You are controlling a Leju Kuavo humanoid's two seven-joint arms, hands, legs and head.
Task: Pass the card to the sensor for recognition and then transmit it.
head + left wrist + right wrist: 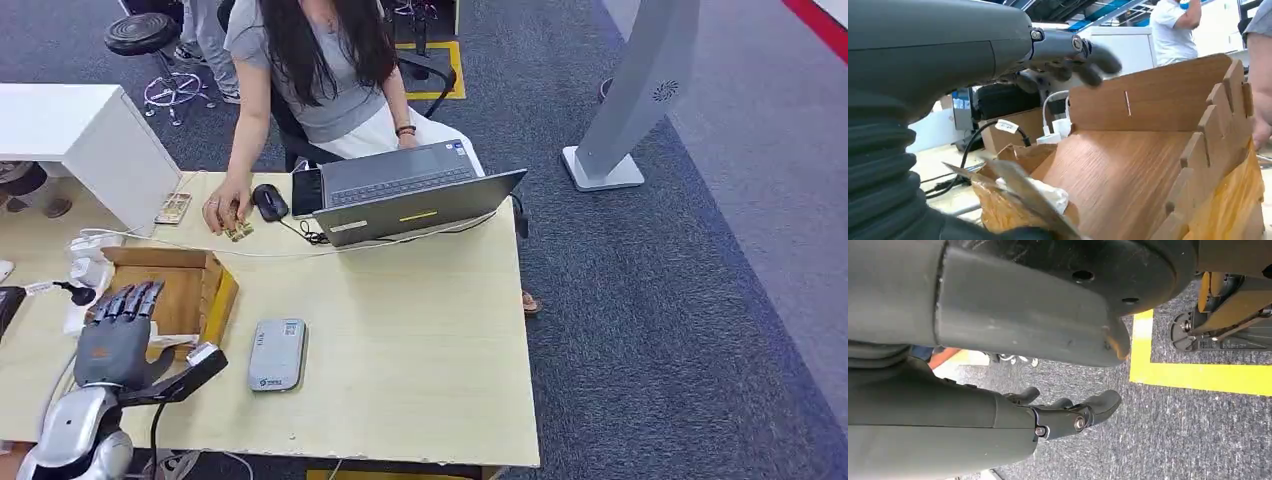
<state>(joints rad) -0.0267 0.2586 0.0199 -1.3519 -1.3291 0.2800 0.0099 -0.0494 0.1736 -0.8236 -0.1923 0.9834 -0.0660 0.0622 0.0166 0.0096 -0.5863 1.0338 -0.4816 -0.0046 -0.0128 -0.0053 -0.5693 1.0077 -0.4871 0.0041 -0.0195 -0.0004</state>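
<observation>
My left hand (pixel 118 335) hovers over the near end of the open wooden box (pixel 205 275), fingers stretched out straight and the thumb sticking out to the side. In the left wrist view the fingers (pixel 1083 55) reach above the box's far wall (pixel 1158 95). A thin grey card (pixel 1015 182) lies tilted at the box's near edge on a white packet (pixel 1048 192), below the fingers and not pinched. The grey card sensor (pixel 277 354) lies flat on the table to the right of the box. My right hand (pixel 1068 417) hangs over the carpet and holds nothing.
A person sits across the table (pixel 420 330) behind an open laptop (pixel 410 200), one hand (pixel 225 213) by a mouse (pixel 269 201). A white cabinet (pixel 90 140) and cables (pixel 85 250) crowd the far left. Bare tabletop stretches right of the sensor.
</observation>
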